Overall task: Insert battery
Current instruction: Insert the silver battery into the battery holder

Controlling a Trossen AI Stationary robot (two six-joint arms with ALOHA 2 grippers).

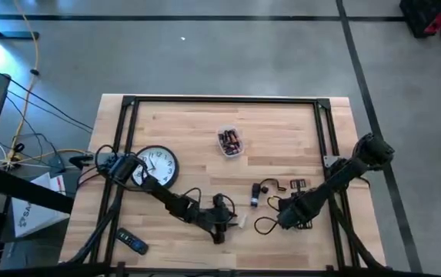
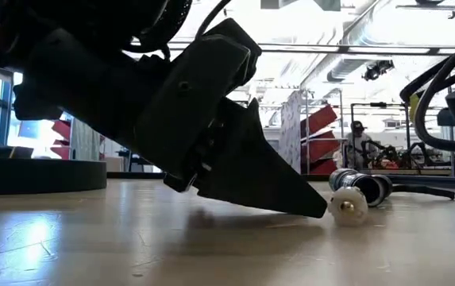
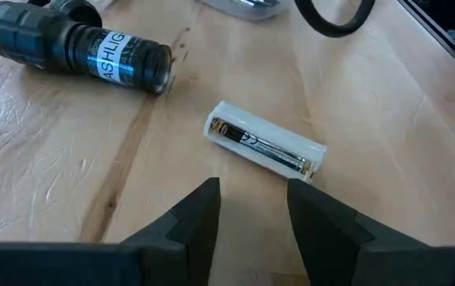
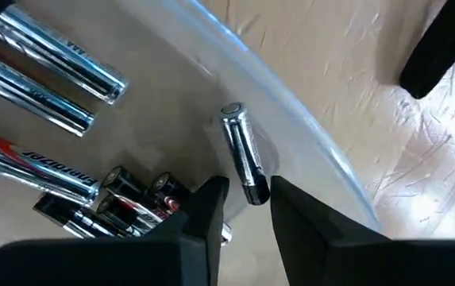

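Observation:
A white battery holder (image 3: pixel 265 148) with a battery in it lies flat on the wooden table, showing in the low view as a white round end (image 2: pixel 348 205). Behind it lies the black flashlight (image 3: pixel 76 48). My left gripper (image 3: pixel 251 214) stands open just short of the holder, fingers low over the table and apart from it. In the right wrist view a silver battery (image 4: pixel 243 155) rests against the wall of a clear bowl (image 4: pixel 306 119) among several other batteries. My right gripper (image 4: pixel 247 199) is open, its fingertips on either side of that battery's near end.
The battery bowl (image 1: pixel 229 142) sits mid-table toward the far side. A wall clock (image 1: pixel 157 165) lies at the left and a remote (image 1: pixel 133 243) at the near left. Black cords (image 1: pixel 270 219) and small parts (image 1: pixel 297 185) lie near the right arm.

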